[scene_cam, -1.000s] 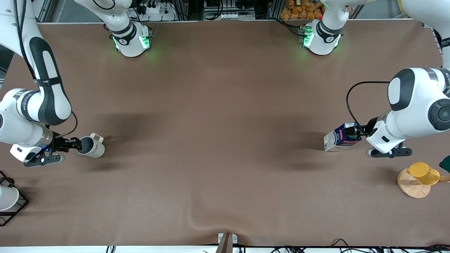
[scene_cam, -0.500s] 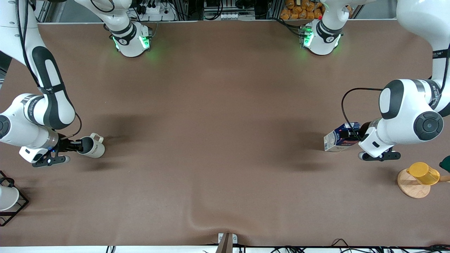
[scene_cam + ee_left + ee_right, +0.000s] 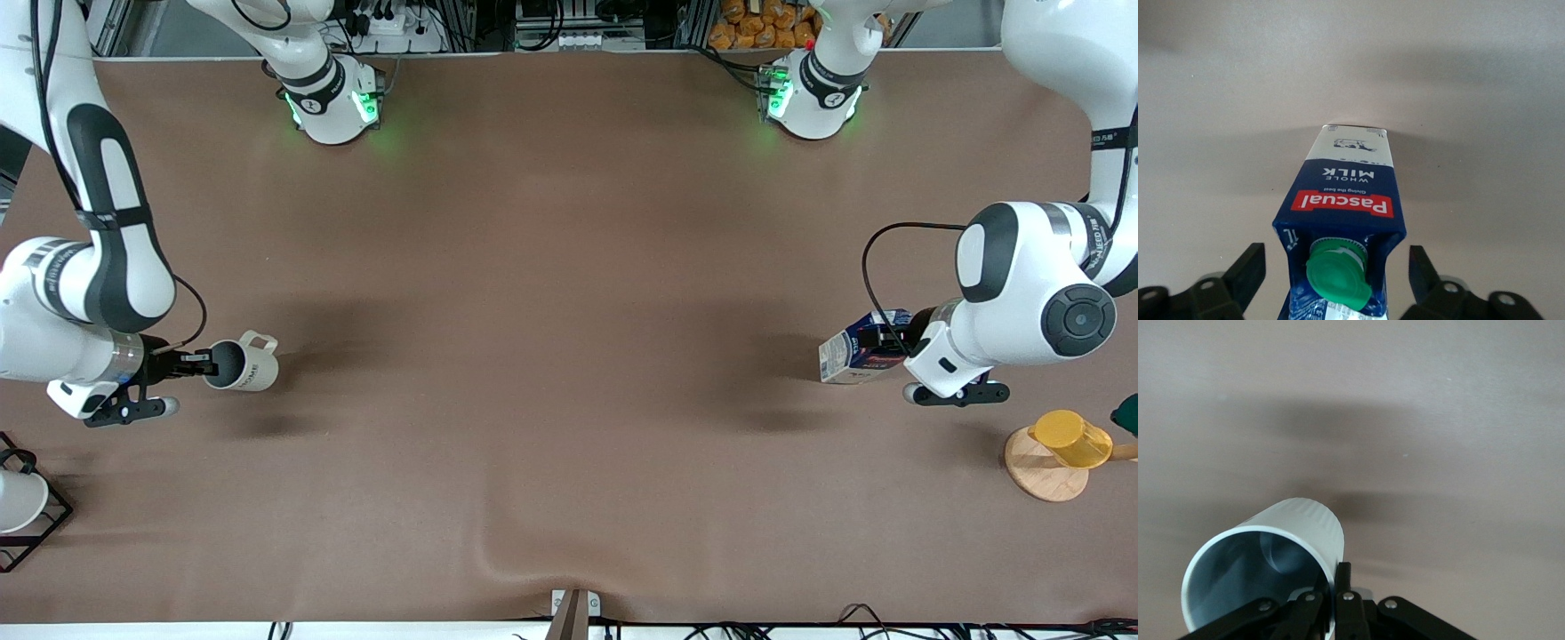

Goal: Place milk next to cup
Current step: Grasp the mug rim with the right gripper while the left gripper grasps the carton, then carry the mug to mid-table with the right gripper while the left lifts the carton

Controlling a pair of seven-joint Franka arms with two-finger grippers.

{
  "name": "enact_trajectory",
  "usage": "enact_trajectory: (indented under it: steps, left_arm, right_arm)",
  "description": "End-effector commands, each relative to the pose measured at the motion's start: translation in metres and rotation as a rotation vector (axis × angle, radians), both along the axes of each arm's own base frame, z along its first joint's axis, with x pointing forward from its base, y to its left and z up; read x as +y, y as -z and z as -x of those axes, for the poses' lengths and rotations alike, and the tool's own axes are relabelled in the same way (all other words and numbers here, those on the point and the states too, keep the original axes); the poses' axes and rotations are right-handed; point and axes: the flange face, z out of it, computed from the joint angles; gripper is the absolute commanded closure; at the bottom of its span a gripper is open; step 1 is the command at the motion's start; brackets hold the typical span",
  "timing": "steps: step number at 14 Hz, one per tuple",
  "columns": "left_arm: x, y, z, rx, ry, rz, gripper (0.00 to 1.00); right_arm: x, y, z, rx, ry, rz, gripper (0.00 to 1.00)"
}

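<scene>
The milk [image 3: 855,354], a dark-blue carton with a green cap [image 3: 1337,273], a red band and a white lower part, stands on the table at the left arm's end. My left gripper [image 3: 893,342] is open around its top. In the left wrist view [image 3: 1336,252] both fingers [image 3: 1248,273] stand clear of the carton [image 3: 1345,193]. The cream-white cup [image 3: 245,366] is at the right arm's end, tilted with its mouth toward my right gripper [image 3: 203,364]. That gripper [image 3: 1338,577] is shut on the cup's rim [image 3: 1308,520], one finger inside and one outside.
A yellow cup [image 3: 1071,437] on a wooden disc [image 3: 1040,480] stands nearer the front camera than the milk. A black wire rack [image 3: 49,524] with a white cup [image 3: 16,500] is at the left edge of the front view. The brown cloth bulges near the front edge [image 3: 533,556].
My right gripper has carried the cup a little toward the middle of the table and tilted it. My left gripper has moved in closer around the milk's top.
</scene>
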Motion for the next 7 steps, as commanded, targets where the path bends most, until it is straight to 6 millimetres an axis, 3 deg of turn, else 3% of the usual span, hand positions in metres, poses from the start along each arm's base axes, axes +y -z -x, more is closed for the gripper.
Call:
enact_trajectory:
  steps: [1, 4, 6, 7]
  left_arm:
    - [0.004, 0.003, 0.002, 0.010, 0.005, -0.018, 0.23]
    - [0.007, 0.001, 0.001, 0.007, -0.002, -0.019, 0.51]
    - [0.003, -0.003, -0.001, -0.001, 0.002, -0.019, 0.71]
    - [0.001, -0.007, -0.002, -0.009, 0.005, -0.019, 0.73]
  right_arm:
    - [0.043, -0.029, -0.004, 0.014, 0.062, 0.006, 1.00]
    - [0.112, -0.052, -0.001, 0.027, 0.152, 0.035, 1.00]
    - [0.174, -0.064, 0.006, 0.047, 0.242, 0.035, 1.00]
    - [0.202, -0.067, 0.012, 0.057, 0.300, 0.035, 1.00]
